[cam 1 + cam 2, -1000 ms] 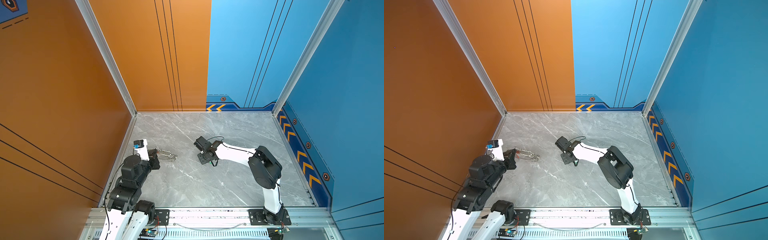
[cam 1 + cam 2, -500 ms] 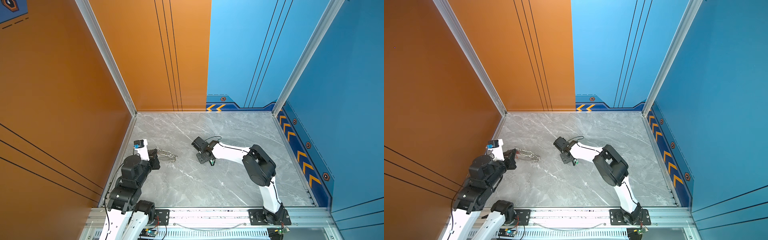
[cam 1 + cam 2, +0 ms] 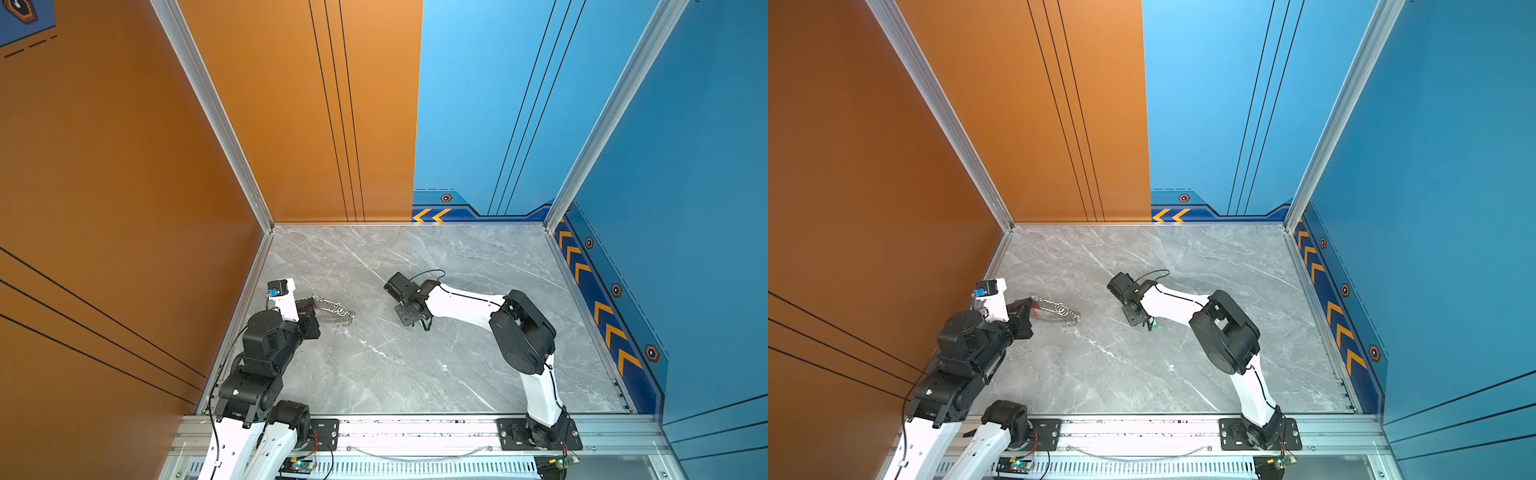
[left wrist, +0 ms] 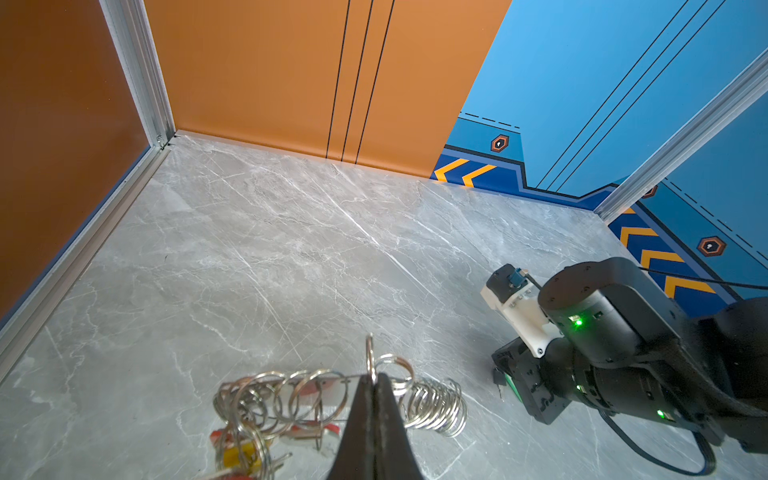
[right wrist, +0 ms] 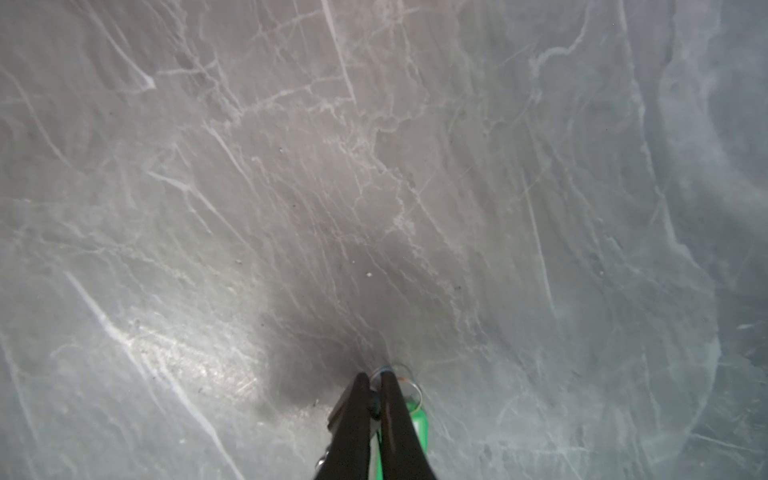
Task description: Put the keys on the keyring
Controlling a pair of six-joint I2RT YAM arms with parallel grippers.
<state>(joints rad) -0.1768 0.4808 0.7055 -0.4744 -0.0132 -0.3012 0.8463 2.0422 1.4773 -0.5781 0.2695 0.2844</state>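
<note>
Partly hidden under my nearly closed right claw (image 5: pixel 375 374), grip unclear, lies a green plastic key (image 5: pixel 419 419); my left claw (image 4: pixel 372 375) pinches a silver wire loop of the keyring (image 4: pixel 436 405).

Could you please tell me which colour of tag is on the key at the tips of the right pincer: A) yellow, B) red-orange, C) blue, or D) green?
D: the right wrist view shows the right pincer closed around a green-tagged key down on the grey table.
</note>
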